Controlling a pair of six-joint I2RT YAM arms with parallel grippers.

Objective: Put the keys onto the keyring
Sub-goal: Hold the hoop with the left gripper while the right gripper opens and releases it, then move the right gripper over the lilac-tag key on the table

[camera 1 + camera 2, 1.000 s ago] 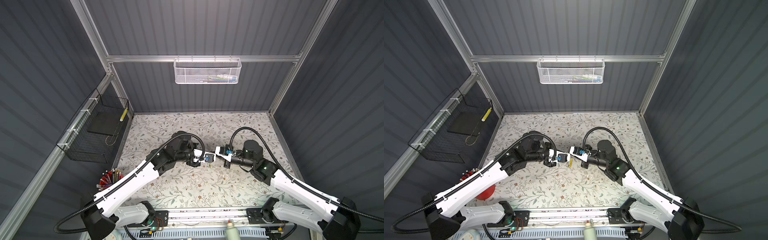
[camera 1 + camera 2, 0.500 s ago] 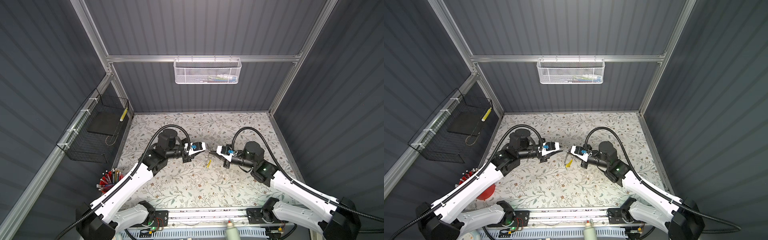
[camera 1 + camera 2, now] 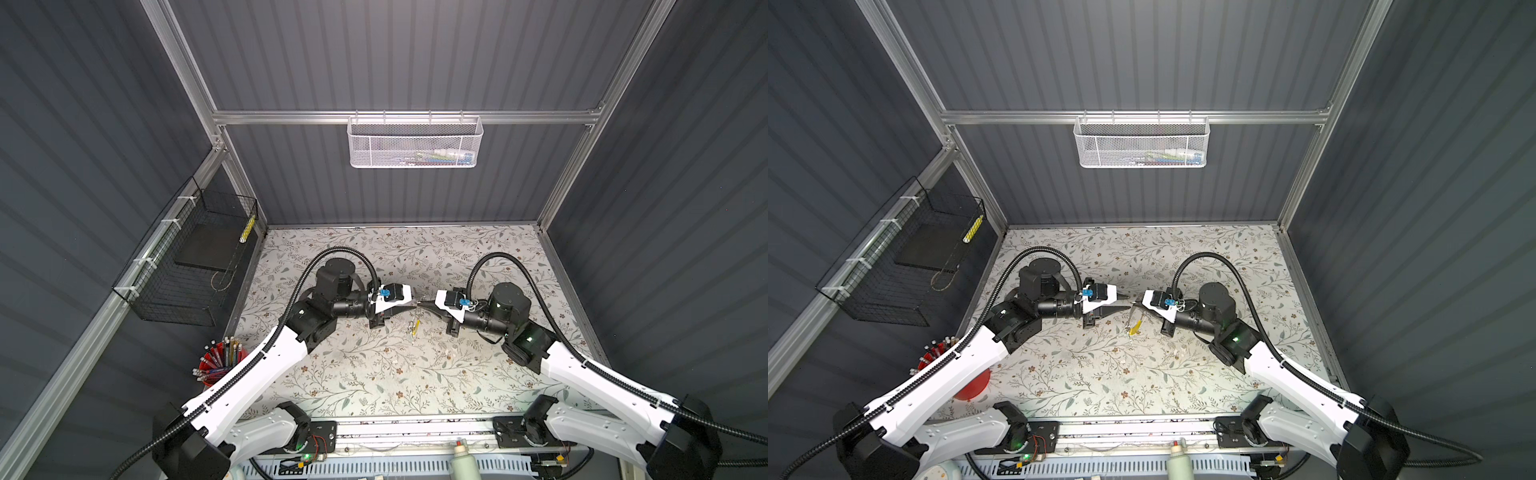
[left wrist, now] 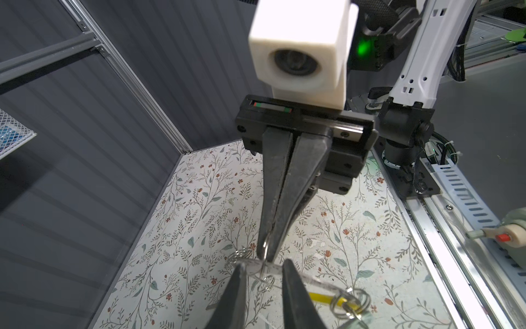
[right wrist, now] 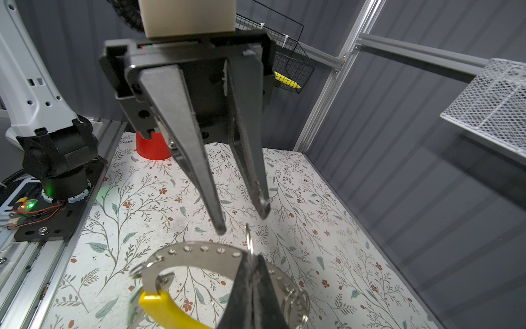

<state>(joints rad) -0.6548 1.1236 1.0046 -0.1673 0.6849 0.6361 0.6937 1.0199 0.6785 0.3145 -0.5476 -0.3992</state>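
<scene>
The keyring (image 5: pixel 199 250) is a silvery studded loop band with a yellow segment (image 5: pixel 162 307). It hangs in the air from my right gripper (image 5: pixel 252 265), which is shut on the band and on a small wire ring (image 5: pixel 248 236) that sticks up from it. More small rings (image 5: pixel 297 300) hang on the band. I cannot make out the keys. My left gripper (image 5: pixel 242 222) faces the right one, open a little, with its tips just short of the band and the small wire ring between them. In both top views the two grippers (image 3: pixel 411 305) (image 3: pixel 420 304) meet nose to nose over mid-table, and the yellow segment (image 3: pixel 1136 329) dangles below.
A white mesh basket (image 3: pixel 415 141) hangs on the back wall and a black wire basket (image 3: pixel 187 266) on the left wall. A red cup of pencils (image 3: pixel 216 365) stands at the front left. A metal rail (image 3: pixel 415 428) with a bottle (image 3: pixel 461 455) runs along the front edge.
My left gripper was shut against the right one at the keyring. It opened and drew back to the left, and its tips are now close to the band again. The right gripper stayed still.
</scene>
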